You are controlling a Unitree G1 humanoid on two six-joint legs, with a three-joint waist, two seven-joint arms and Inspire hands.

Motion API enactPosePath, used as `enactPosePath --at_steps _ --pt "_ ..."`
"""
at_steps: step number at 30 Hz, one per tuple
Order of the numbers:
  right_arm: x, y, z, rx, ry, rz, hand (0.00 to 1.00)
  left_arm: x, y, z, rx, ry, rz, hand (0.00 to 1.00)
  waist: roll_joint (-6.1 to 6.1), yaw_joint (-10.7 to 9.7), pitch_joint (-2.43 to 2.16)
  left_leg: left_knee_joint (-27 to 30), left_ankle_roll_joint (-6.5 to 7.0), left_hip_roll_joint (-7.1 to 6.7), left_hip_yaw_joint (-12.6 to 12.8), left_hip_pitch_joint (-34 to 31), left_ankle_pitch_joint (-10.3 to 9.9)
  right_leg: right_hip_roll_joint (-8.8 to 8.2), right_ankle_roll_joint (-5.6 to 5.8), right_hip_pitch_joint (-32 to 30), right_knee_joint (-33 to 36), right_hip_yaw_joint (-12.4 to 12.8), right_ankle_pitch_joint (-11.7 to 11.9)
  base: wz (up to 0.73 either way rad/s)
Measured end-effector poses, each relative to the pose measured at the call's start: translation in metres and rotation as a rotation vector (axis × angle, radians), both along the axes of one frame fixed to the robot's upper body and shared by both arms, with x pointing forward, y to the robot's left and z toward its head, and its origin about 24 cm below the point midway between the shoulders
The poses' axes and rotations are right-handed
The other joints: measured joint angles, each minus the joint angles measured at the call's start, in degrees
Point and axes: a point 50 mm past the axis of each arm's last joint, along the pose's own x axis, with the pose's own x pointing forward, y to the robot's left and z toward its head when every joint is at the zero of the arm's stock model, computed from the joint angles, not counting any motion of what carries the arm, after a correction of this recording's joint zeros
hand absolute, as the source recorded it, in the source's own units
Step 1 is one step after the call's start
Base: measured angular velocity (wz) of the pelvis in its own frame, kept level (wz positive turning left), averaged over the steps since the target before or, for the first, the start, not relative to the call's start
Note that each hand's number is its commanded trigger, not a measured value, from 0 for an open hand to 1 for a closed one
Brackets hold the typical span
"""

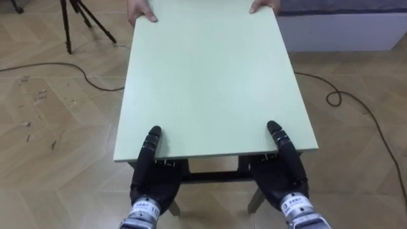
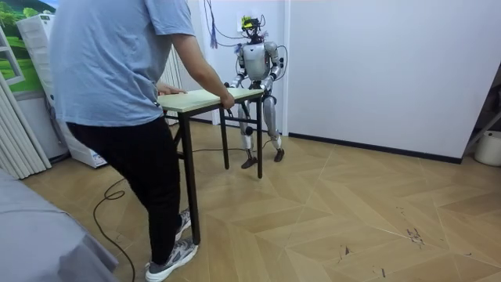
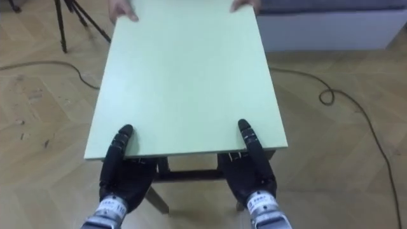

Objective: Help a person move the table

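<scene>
left hand and right hand each pinch the near edge of the worktop, thumb on top, palm beneath. a person grips the far edge.

Silver body — black hands

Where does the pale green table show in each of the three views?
Left eye view: table in the centre, its near edge at the robot's left hand and right hand.
Room view: table left of centre, between the person and the robot.
Right eye view: table in the centre, slightly leftward.
Shared landmark: the person's hands on the far edge.
</scene>
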Motion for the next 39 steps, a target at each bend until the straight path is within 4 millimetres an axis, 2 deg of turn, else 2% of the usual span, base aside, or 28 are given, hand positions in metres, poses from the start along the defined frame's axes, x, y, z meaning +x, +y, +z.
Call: enactPosePath --at_steps 1,3,4,5,7,8,9,10,11,12,14,15,17,18,19,20,21,22,23,24,25,27,31,33,34,37,38,39 --pt "0.0 -0.001 0.0 -0.001 0.001 -0.005 1.0 0.001 -0.001 0.0 0.001 0.001 -0.006 1.0 -0.05 0.0 -0.02 -0.2 0.98 -0.67 0.0 -0.5 -0.2 -0.42 0.2 -0.3 -0.6 0.2 1.0 -0.03" --pt "-0.003 -0.005 -0.004 -0.018 0.017 -0.015 1.0 0.0 -0.004 -0.005 -0.008 0.025 -0.021 1.0 -0.8 -0.5 -0.11 0.1 3.81 -4.3 1.1 -2.0 2.0 -3.19 1.82 -0.4 -3.2 2.1 5.1 -0.07" --pt "-0.003 -0.006 -0.005 -0.02 0.023 -0.015 1.0 -0.001 -0.005 -0.007 -0.009 0.031 -0.023 1.0 -0.96 -0.5 -0.18 0.0 4.36 -5.24 1.7 -2.3 2.5 -3.7 2.27 -0.3 -4.2 2.7 6.4 -0.23" --pt "-0.004 -0.006 -0.007 -0.02 0.03 -0.013 1.0 -0.002 -0.005 -0.009 -0.009 0.04 -0.023 1.0 -1.34 -0.7 -0.18 -0.2 5.46 -6.91 2.9 -2.7 3.3 -4.7 3.01 -0.1 -6.1 3.9 9.0 -0.26" --pt "-0.006 -0.006 -0.008 -0.021 0.039 -0.008 1.0 -0.003 -0.004 -0.01 -0.012 0.047 -0.024 1.0 -2.4 -1.3 -0.12 0.2 7.25 -8.99 4.3 -3.9 4.6 -6.0 5.61 0.4 -9.0 6.1 12.0 -0.14" --pt "-0.007 -0.006 -0.009 -0.019 0.043 -0.011 1.0 -0.004 -0.004 -0.01 -0.011 0.049 -0.028 1.0 -2.82 -1.6 -0.26 0.7 8.21 -9.13 6.8 -5.1 5.2 -6.83 10.02 0.3 -10.3 6.9 13.4 0.2" --pt "-0.009 -0.007 -0.01 -0.015 0.05 -0.016 1.0 -0.004 -0.004 -0.011 -0.007 0.052 -0.034 1.0 -2.9 -2.4 -0.16 1.0 8.81 -8.13 10.3 -5.8 5.7 -8.22 10.42 -1.4 -2.8 7.0 9.7 0.41" --pt "-0.012 -0.008 -0.012 -0.009 0.056 -0.023 1.0 -0.005 -0.005 -0.011 -0.005 0.055 -0.041 1.0 -2.96 -3.4 -0.16 0.6 8.91 -7.59 11.7 -5.8 6.1 -9.26 10.25 -2.1 3.2 6.8 6.0 0.81" --pt "-0.019 -0.011 -0.016 0.003 0.068 -0.045 1.0 -0.006 -0.007 -0.012 0.005 0.059 -0.066 1.0 -3.78 -4.3 -0.31 -1.3 9.13 -7.35 13.8 -5.3 7.7 -11.28 9.93 -2.5 14.0 6.5 -0.7 0.75" --pt "-0.024 -0.012 -0.018 0.017 0.079 -0.057 1.0 -0.007 -0.009 -0.013 0.016 0.062 -0.082 1.0 -4.63 -4.2 -0.56 -3.5 9.43 -7.35 16.4 -4.9 9.3 -12.32 10.19 -2.2 23.5 7.7 -5.5 0.54" --pt "-0.024 -0.012 -0.018 0.018 0.081 -0.057 1.0 -0.008 -0.008 -0.013 0.023 0.061 -0.084 1.0 -5.15 -3.9 -0.75 -4.3 10.01 -7.24 19.7 -5.4 10.4 -13.51 10.66 0.9 32.6 9.0 -9.5 -0.08" --pt "-0.024 -0.012 -0.018 0.014 0.079 -0.053 1.0 -0.009 -0.007 -0.014 0.023 0.064 -0.081 1.0 -5.44 -2.6 -0.71 -4.3 10.27 -7.37 21.9 -5.6 10.6 -14.58 10.91 4.5 35.0 9.9 -10.7 -0.44" --pt "-0.024 -0.011 -0.017 0.019 0.079 -0.046 1.0 -0.011 -0.008 -0.015 0.013 0.069 -0.075 1.0 -5.89 -0.9 -0.68 -3.9 10.37 -7.64 23.6 -6.4 10.6 -16.51 11.53 11.0 35.2 10.5 -11.1 -0.62" --pt "-0.024 -0.011 -0.016 0.017 0.071 -0.046 1.0 -0.01 -0.008 -0.013 0.012 0.063 -0.07 1.0 -6.34 0.1 -0.46 -3.1 10.52 -7.67 24.5 -7.6 10.8 -17.73 11.83 15.1 33.4 10.4 -10.9 -0.5" --pt "-0.023 -0.01 -0.014 0.016 0.065 -0.046 1.0 -0.01 -0.007 -0.012 0.013 0.057 -0.07 1.0 -6.69 0.3 -0.44 -2.6 10.54 -7.69 25.0 -8.6 10.9 -18.23 12.15 16.8 32.0 10.3 -10.6 -0.35" --pt "-0.02 -0.008 -0.011 0.01 0.046 -0.035 1.0 -0.009 -0.006 -0.008 0.009 0.04 -0.059 1.0 -7.58 0.7 -0.48 -0.7 10.54 -7.69 25.3 -11.0 11.3 -18.64 13.08 19.5 26.3 10.2 -10.6 -0.35" --pt "-0.017 -0.006 -0.009 0.003 0.033 -0.028 1.0 -0.008 -0.004 -0.006 0.014 0.03 -0.052 1.0 -7.87 1.4 -0.32 0.8 10.29 -7.23 24.1 -13.5 12.1 -17.68 15.61 20.8 20.8 10.1 -14.3 -0.39" --pt "-0.016 -0.006 -0.009 0.001 0.031 -0.026 1.0 -0.009 -0.004 -0.006 0.014 0.03 -0.049 1.0 -7.88 2.0 -0.31 1.2 9.97 -6.87 23.0 -14.4 12.6 -17.07 15.47 21.1 18.7 10.0 -15.1 -0.52" --pt "-0.016 -0.003 -0.008 0.003 0.028 -0.015 1.0 -0.013 -0.002 -0.004 0.011 0.026 -0.042 1.0 -7.92 2.6 -0.28 1.2 9.06 -6.22 20.4 -15.8 13.7 -15.61 15.42 21.5 14.7 10.4 -15.7 -0.46" --pt "-0.016 -0.001 -0.008 0.007 0.022 -0.009 1.0 -0.016 0.001 -0.002 0.015 0.018 -0.031 1.0 -8.26 3.0 -0.19 1.1 8.49 -5.52 19.0 -16.9 14.8 -14.32 15.33 22.3 10.9 10.5 -16.0 -0.36" --pt "-0.015 0.0 -0.008 0.011 0.018 -0.008 1.0 -0.017 0.002 -0.001 0.019 0.013 -0.032 1.0 -8.74 3.3 0.04 0.9 8.28 -5.35 18.4 -17.5 15.5 -13.88 14.99 22.6 9.2 10.8 -16.5 -0.11" --pt "-0.013 0.003 -0.006 0.028 -0.001 -0.005 1.0 -0.015 0.006 0.004 0.038 -0.012 -0.029 1.0 -10.31 3.5 0.35 0.9 7.93 -4.54 18.1 -20.4 17.4 -12.88 14.54 22.4 4.8 10.5 -18.6 0.02" --pt "-0.006 0.012 -0.003 0.037 -0.015 0.024 1.0 -0.013 0.013 0.007 0.051 -0.025 -0.005 1.0 -10.53 3.8 0.4 0.9 7.58 -2.03 18.2 -23.8 20.4 -10.34 13.91 21.7 -0.5 8.8 -19.4 -0.09" --pt "-0.005 0.016 -0.006 0.052 -0.004 0.027 1.0 -0.013 0.015 0.007 0.064 -0.024 0.0 1.0 -10.26 4.9 0.42 0.7 7.13 -0.21 18.0 -24.9 22.3 -8.07 11.87 20.9 -2.0 8.5 -19.3 -0.19" --pt "-0.005 0.017 -0.007 0.056 0.001 0.027 1.0 -0.013 0.016 0.006 0.069 -0.023 0.0 1.0 -10.08 5.1 0.43 0.4 7.02 0.46 17.9 -25.0 22.9 -7.37 11.37 20.6 -2.0 8.3 -18.9 -0.08" --pt "-0.006 0.018 -0.011 0.067 0.019 0.028 1.0 -0.013 0.018 0.004 0.088 -0.012 -0.005 1.0 -8.8 5.3 0.48 -2.7 6.33 2.44 16.1 -25.1 27.2 -3.99 9.45 19.9 -2.6 7.6 -17.0 0.07" --pt "-0.006 0.017 -0.011 0.063 0.019 0.026 1.0 -0.013 0.017 0.003 0.085 -0.006 -0.006 1.0 -7.61 5.5 0.53 -4.8 5.95 3.33 15.3 -25.0 29.5 -2.33 8.31 19.3 -2.8 7.4 -15.8 -0.04" --pt "-0.006 0.016 -0.011 0.058 0.021 0.02 1.0 -0.013 0.015 0.002 0.084 -0.001 -0.009 1.0 -6.71 6.3 0.38 -8.6 4.82 3.78 14.8 -24.0 32.6 -0.78 7.05 18.6 -3.9 7.3 -14.7 -0.06"
